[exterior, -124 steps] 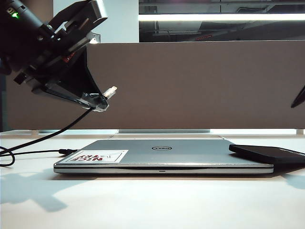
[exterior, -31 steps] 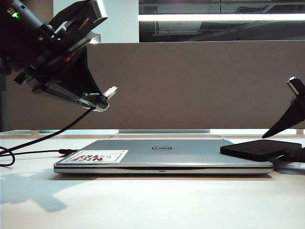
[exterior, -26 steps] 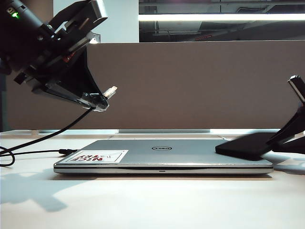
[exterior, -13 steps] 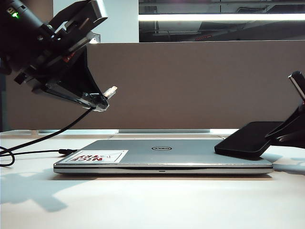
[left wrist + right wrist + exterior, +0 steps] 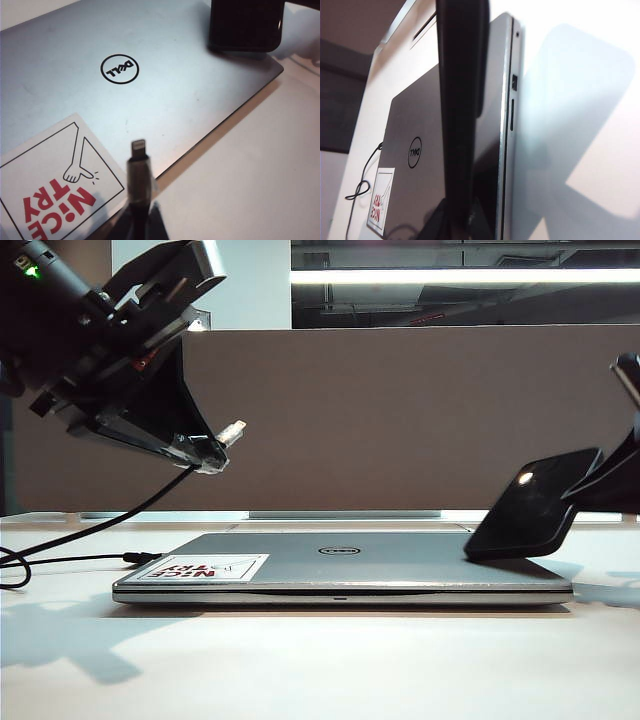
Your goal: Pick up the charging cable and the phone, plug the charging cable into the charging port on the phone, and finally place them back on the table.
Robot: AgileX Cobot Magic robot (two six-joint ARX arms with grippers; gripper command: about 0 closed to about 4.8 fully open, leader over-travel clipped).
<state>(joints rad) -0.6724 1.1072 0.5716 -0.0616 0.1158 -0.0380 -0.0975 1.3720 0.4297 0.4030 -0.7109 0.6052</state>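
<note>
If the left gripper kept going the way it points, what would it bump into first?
Probably the silver laptop. The left gripper, shut on the charging cable, points slantwise down at its lid; depth is hard to judge.

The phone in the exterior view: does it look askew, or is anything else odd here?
Yes. The phone is tilted, its low end on the laptop lid's right edge, its high end in the right gripper. The left gripper, high on the left, holds the charging cable unplugged. Nothing looks damaged.
</note>
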